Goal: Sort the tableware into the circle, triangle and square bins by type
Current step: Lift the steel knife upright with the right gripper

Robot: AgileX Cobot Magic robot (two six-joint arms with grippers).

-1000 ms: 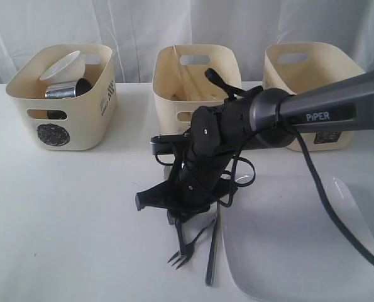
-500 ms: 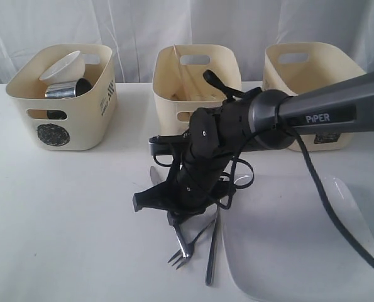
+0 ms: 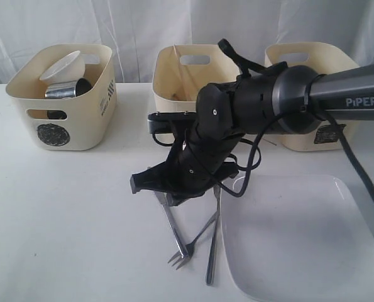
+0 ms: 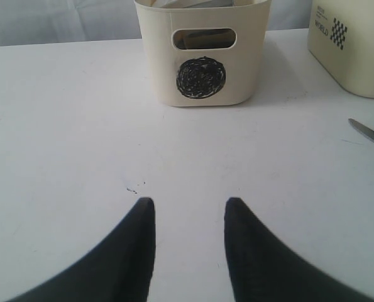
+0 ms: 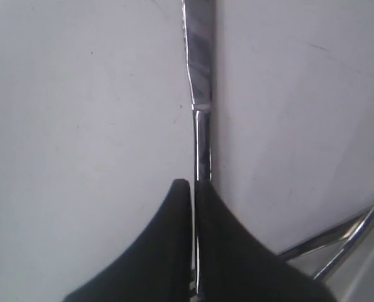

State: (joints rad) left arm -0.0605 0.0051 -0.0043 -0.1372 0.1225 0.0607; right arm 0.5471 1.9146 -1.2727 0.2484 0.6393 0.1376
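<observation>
Where legible, PiPER [image 3: 363, 101] on right arm [image 3: 328, 93]

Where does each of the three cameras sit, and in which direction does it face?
Exterior view: before the table, raised, facing the circle bin, middle bin and right bin; the right arm reaches in.
Left wrist view: low behind the open left hand, facing the circle bin.
Right wrist view: behind the right hand, looking down at the knife below it.
Shared: circle bin in exterior and left wrist views; knife in exterior and right wrist views.
</observation>
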